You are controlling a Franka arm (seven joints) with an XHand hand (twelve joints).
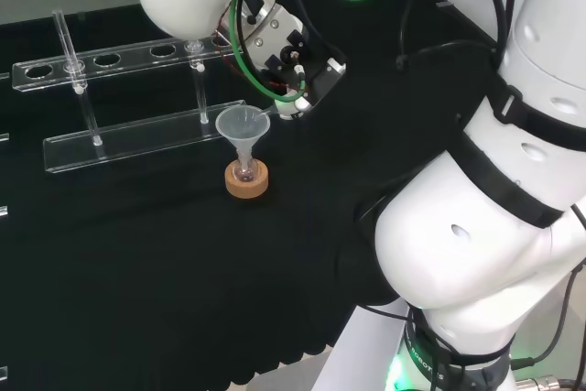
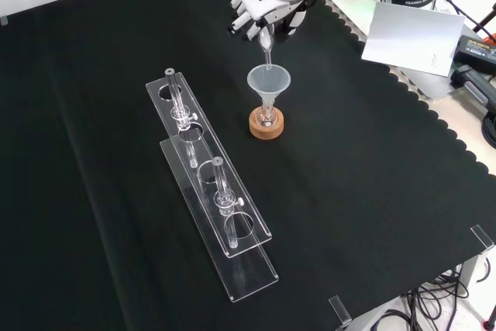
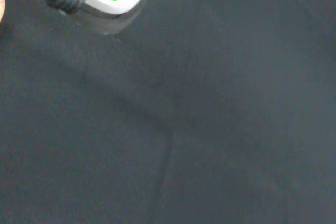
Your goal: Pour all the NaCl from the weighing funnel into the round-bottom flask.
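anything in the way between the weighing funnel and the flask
Nothing visible. The robot hand holds the weighing funnel tilted, its tip just over the wide mouth of the clear funnel that sits in the flask on its cork stand. The rack stands apart, to the left in the front view.

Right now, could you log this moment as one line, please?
hand: shut on weighing funnel | spout over funnel | flask on cork ring
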